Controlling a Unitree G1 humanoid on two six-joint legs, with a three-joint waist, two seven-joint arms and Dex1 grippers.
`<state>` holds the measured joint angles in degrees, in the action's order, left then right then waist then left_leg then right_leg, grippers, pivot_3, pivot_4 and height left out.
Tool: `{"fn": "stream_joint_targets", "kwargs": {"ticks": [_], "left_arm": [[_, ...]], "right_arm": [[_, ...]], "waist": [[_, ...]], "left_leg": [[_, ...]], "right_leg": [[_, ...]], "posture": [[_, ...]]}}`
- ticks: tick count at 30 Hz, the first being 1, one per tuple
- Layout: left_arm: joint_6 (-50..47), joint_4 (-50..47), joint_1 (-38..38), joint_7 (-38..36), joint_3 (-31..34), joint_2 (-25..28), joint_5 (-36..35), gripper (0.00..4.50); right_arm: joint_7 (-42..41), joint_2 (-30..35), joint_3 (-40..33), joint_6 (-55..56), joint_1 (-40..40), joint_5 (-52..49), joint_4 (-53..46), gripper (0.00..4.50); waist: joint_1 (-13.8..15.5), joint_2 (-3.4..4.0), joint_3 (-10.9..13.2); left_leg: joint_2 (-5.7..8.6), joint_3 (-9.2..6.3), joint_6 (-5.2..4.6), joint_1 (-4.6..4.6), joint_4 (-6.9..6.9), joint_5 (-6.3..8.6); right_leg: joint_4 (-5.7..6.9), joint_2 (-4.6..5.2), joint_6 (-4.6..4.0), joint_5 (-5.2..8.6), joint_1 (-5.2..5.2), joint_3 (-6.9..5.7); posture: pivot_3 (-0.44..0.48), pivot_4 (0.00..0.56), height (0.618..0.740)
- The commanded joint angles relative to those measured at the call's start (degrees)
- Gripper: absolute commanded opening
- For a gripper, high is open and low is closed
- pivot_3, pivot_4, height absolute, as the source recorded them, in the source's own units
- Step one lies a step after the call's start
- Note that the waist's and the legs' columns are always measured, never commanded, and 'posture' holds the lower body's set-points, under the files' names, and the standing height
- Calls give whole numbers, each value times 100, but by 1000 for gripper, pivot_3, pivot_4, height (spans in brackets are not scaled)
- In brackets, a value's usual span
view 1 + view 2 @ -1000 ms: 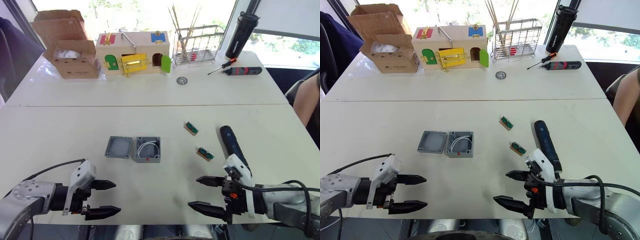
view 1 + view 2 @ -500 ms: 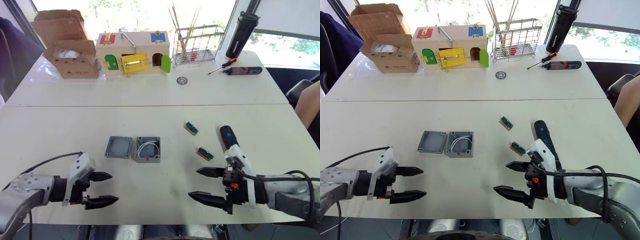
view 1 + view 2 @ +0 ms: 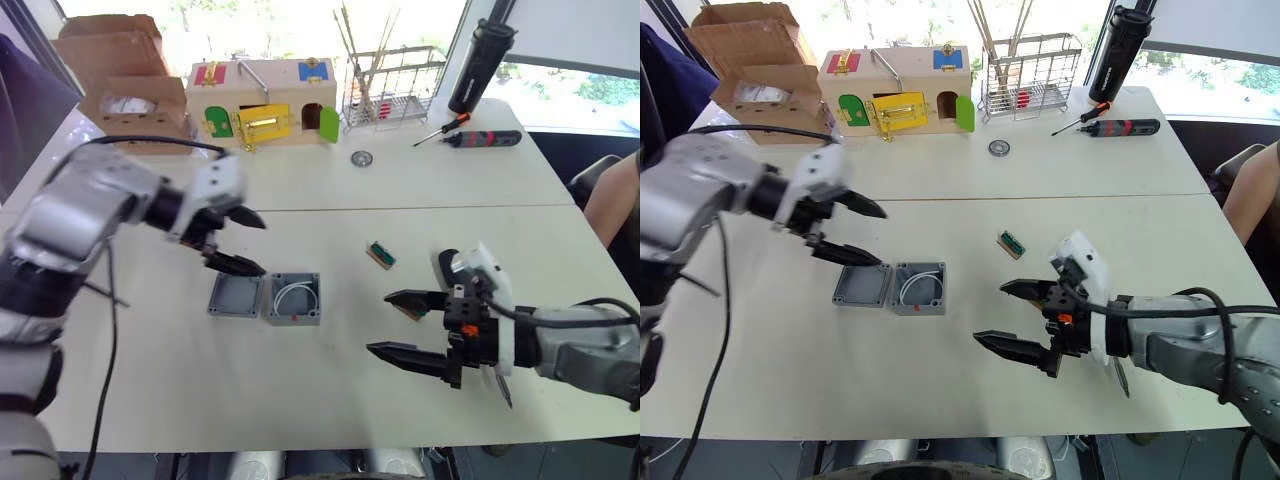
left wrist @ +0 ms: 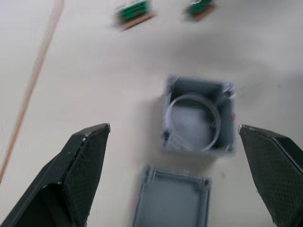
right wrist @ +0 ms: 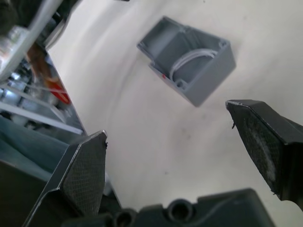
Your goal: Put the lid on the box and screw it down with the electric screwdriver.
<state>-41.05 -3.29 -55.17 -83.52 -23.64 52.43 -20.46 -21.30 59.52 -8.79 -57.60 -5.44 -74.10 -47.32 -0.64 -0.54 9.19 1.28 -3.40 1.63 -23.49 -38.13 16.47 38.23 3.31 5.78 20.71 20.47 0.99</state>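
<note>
The grey box (image 3: 296, 298), open with a white wire coil inside, sits mid-table. The grey lid (image 3: 236, 295) lies flat against its left side. My left gripper (image 3: 262, 247) hovers open just above and behind the lid; the left wrist view looks down on the box (image 4: 199, 120) and the lid (image 4: 171, 198) between its fingers (image 4: 80, 170). My right gripper (image 3: 379, 322) is open and holds nothing, to the right of the box (image 5: 189, 61). The electric screwdriver lies mostly hidden under my right wrist; its dark end (image 3: 445, 261) shows behind it.
Two small green boards (image 3: 379, 254) lie right of the box. At the back stand a cardboard carton (image 3: 125, 85), a wooden latch box (image 3: 265, 100), a wire rack (image 3: 395, 85), a tall black cylinder (image 3: 480, 65) and a black-and-red tool (image 3: 485, 140). A person's arm (image 3: 612, 205) shows at the right edge.
My left arm has risen from the front edge and swung forward to above the lid. My right gripper has shifted left and forward, covering the electric screwdriver.
</note>
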Motion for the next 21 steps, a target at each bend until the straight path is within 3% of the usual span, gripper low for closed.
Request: {"fn": "stream_joint_targets", "kwargs": {"ticks": [1,5,8,21], "left_arm": [[37,-298,-215,-547,-405,-114,166,4500],[-169,-1019,104,-772,-646,-41,65,4500],[23,-1137,416,-539,-910,-77,481,4500],[556,-557,699,-102,-1417,-856,1453,4500]], "right_arm": [[159,-9,159,108,95,578,-230,4425],[469,-290,206,199,325,759,-372,4425],[613,-438,199,247,527,917,-469,4425],[743,-638,200,393,647,903,-637,4425]], "waist": [[-44,0,0],[-77,1,0],[-30,3,0],[22,2,1]], "left_leg": [[0,0,-1,-1,1,0],[-19,-5,-6,0,2,3],[-20,-9,-5,2,2,3],[-4,-10,-29,3,-10,16]], "right_leg": [[0,0,0,0,1,3],[1,-9,0,1,5,17],[8,-11,0,1,9,16],[11,-6,0,1,1,18]], "posture": [[0,150,740],[0,150,740],[0,150,740],[0,150,740]]}}
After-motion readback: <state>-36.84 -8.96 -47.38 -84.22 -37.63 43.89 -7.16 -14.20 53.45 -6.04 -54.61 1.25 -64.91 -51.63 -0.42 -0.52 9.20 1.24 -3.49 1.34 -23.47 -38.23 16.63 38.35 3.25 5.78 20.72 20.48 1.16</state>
